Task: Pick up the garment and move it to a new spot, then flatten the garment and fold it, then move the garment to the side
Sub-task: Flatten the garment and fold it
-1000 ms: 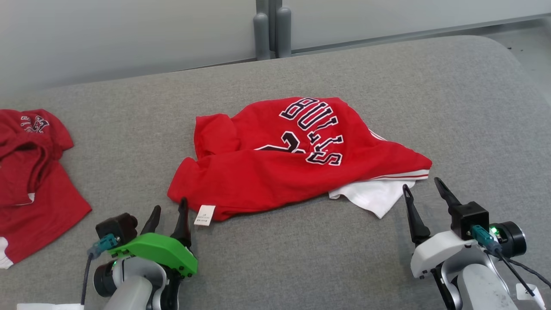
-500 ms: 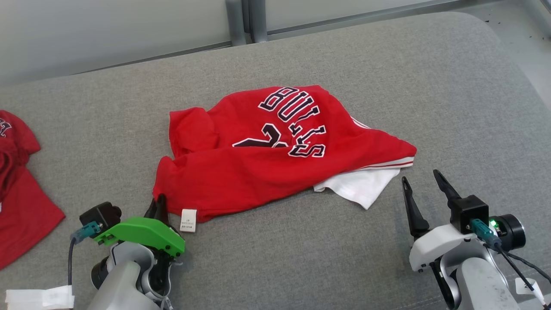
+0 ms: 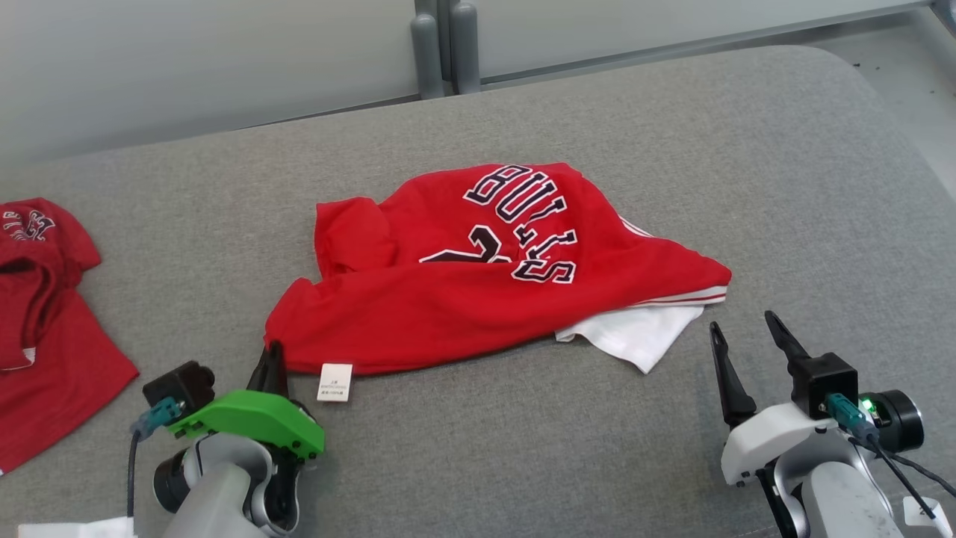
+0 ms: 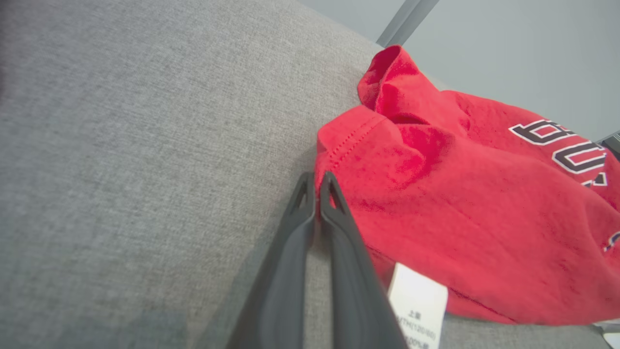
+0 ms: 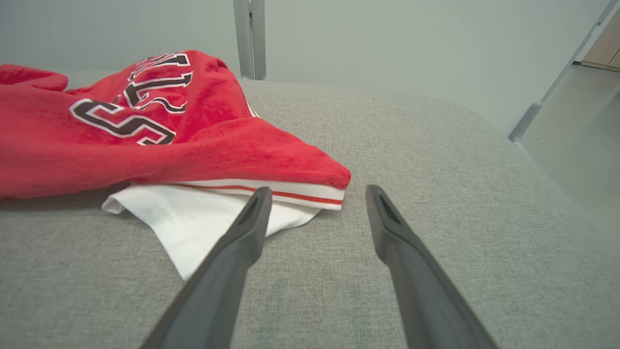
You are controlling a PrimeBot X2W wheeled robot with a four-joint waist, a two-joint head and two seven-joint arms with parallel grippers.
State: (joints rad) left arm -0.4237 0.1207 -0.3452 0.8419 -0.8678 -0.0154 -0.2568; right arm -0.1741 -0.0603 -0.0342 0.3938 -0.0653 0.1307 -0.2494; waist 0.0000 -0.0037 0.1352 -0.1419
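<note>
Centrally on a grey surface [image 3: 709,149] lies a crumpled red garment [image 3: 463,306], white cloth [image 3: 635,340] peeking out at its 4 o'clock. At its 7 o'clock corner the left tool [image 3: 270,357] is clenched against the hem beside a white label [image 3: 334,382]; whether cloth is pinched is unclear. The right tool [image 3: 741,321], at 4 o'clock, stands released, just clear of it.

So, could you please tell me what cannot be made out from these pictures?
Left gripper, left wrist view: fingers shut at the jersey hem; whether cloth is pinched is hidden by the fingers themselves.
Care label: print too small, cut by the bottom edge.
Jersey number, head view: covered by a fold.
Second red garment, head view: cut off by the left edge.
White layer: mostly under the red cloth.
</note>
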